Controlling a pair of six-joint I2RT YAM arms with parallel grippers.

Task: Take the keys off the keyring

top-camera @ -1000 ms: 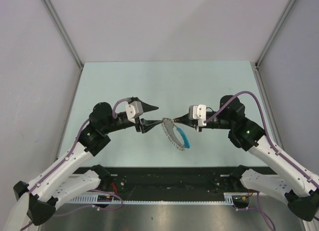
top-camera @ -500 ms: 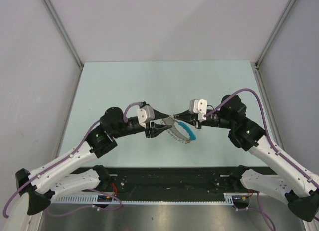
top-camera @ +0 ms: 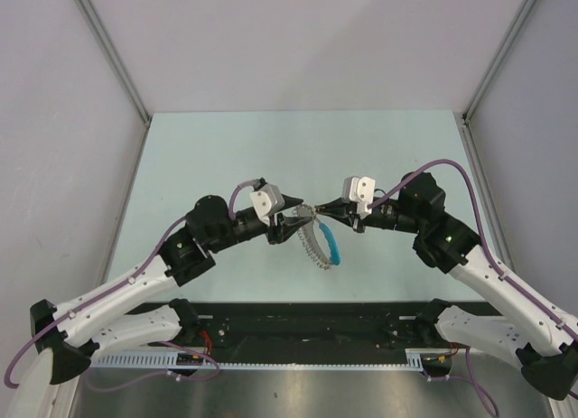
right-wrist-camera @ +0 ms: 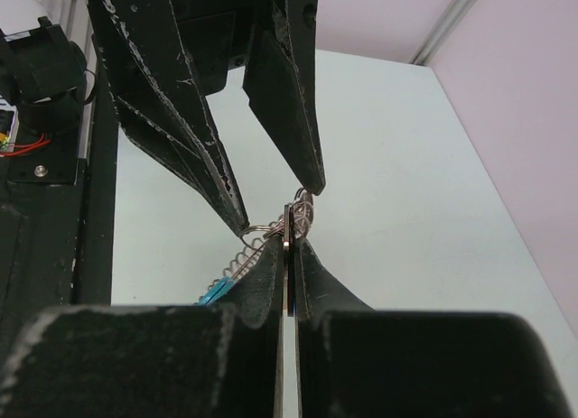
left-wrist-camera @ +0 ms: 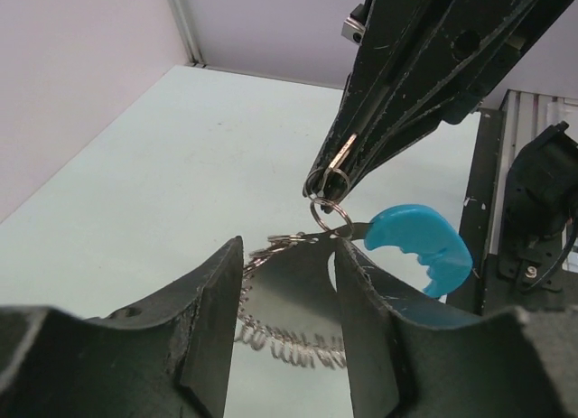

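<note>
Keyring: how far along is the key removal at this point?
Done: the bundle looks lifted clear, with the right gripper shut on the keyring. In hand: the left gripper stands open around the metal cluster beside the blue strap. Left: all the keys; none shows free of the ring.

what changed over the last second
The left gripper moved right, toward the right gripper, its open jaws now at the keyring. The blue strap swung up to the right, then dropped back. The right gripper stayed shut on the keyring, almost in place.
</note>
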